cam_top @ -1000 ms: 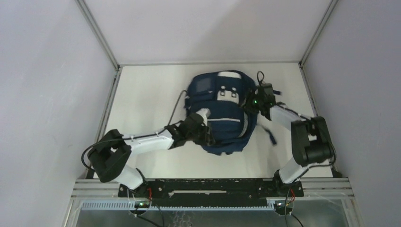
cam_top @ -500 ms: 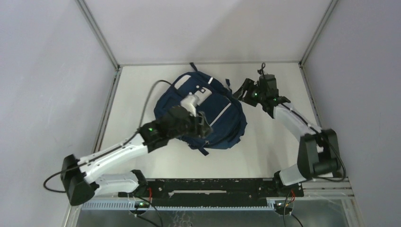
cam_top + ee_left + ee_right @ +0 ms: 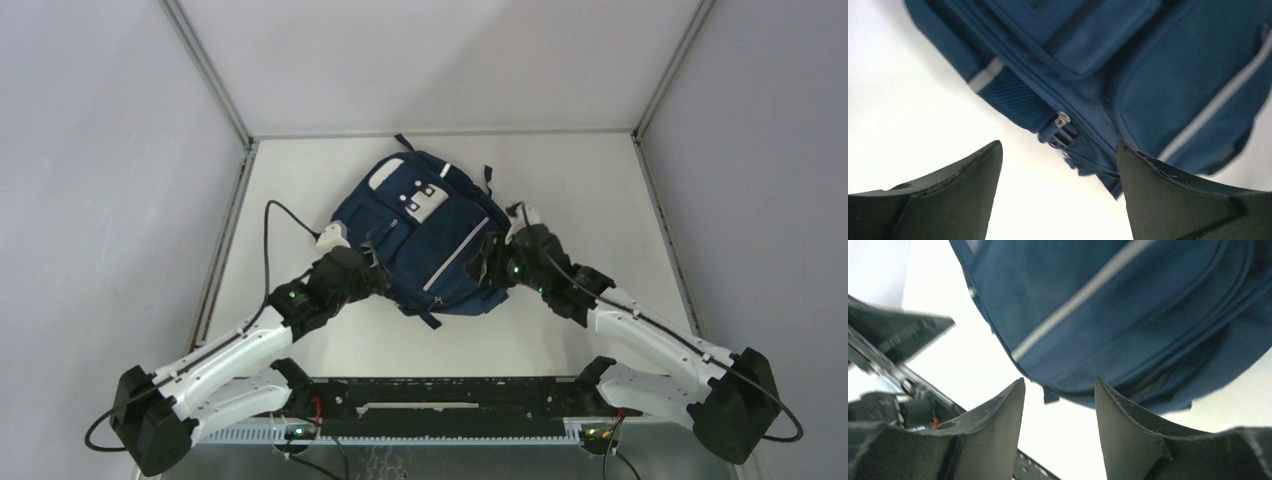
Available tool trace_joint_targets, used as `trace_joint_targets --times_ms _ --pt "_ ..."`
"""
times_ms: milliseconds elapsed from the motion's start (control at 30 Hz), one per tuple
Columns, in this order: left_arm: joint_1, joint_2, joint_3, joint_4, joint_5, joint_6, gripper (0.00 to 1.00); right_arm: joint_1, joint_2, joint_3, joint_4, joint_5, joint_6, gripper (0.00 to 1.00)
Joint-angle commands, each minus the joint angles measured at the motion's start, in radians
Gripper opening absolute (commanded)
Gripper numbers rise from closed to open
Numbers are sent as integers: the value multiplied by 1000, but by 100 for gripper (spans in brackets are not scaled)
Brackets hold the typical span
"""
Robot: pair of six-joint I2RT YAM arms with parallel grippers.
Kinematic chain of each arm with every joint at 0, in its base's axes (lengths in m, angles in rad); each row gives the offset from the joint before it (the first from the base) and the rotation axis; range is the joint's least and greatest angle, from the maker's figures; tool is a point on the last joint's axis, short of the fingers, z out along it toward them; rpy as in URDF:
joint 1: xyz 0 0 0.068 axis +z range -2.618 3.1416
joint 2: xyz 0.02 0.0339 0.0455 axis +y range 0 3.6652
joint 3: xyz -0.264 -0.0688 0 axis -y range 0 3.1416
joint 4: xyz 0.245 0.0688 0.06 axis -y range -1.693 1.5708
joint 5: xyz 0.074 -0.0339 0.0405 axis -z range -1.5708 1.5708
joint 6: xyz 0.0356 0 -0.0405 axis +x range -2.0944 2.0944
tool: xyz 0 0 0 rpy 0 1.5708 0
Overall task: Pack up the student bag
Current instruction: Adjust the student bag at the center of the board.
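The student bag [image 3: 440,240], a navy backpack with white patches and a white stripe, lies flat in the middle of the table, front side up. My left gripper [image 3: 376,264] sits at its near-left edge, open and empty. In the left wrist view the left gripper [image 3: 1059,146] frames bare table, with the student bag [image 3: 1158,75] and a metal zipper pull [image 3: 1063,120] just beyond the tips. My right gripper [image 3: 492,266] is at the bag's near-right edge. The right wrist view shows the right gripper [image 3: 1060,380] open and empty, below the student bag [image 3: 1128,315].
A black cable [image 3: 285,213] loops over the table left of the bag. Metal frame posts [image 3: 205,70] and grey walls close in the table on three sides. The black base rail [image 3: 450,392] runs along the near edge and shows as the rail [image 3: 893,335] in the right wrist view.
The bag has turned and settled flat. My left gripper has opened and drawn back to the bag's near-left edge. My right arm swung from the bag's far-right side to its near-right edge.
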Motion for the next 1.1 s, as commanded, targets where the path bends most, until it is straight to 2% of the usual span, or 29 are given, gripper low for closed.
trace_joint_targets --times_ms 0,133,233,333,433,600,700,800,900,1000,1067 --pt "73 46 2 -3 -99 -30 87 119 -27 -76 -90 139 101 59" --pt "179 89 14 17 -42 20 84 244 -77 -180 -82 215 218 51" --pt "200 136 48 11 -109 71 83 251 -46 -245 -39 196 276 36" --pt "221 181 81 13 -80 107 83 236 26 -275 41 159 274 37" --pt "222 212 85 58 5 169 82 135 112 -263 125 89 221 46" --pt "222 237 113 40 66 221 85 -206 201 -249 282 -146 131 51" --pt "222 223 107 63 147 234 86 -287 187 -221 270 -211 95 55" --pt "222 201 84 112 265 243 86 -258 116 -214 181 -191 89 59" --pt "220 190 66 128 343 239 84 -178 30 -221 115 -108 113 61" --pt "209 171 38 128 354 210 80 -58 -42 -240 120 -44 151 61" --pt "190 140 1 106 269 116 76 71 -53 -243 156 20 164 62"
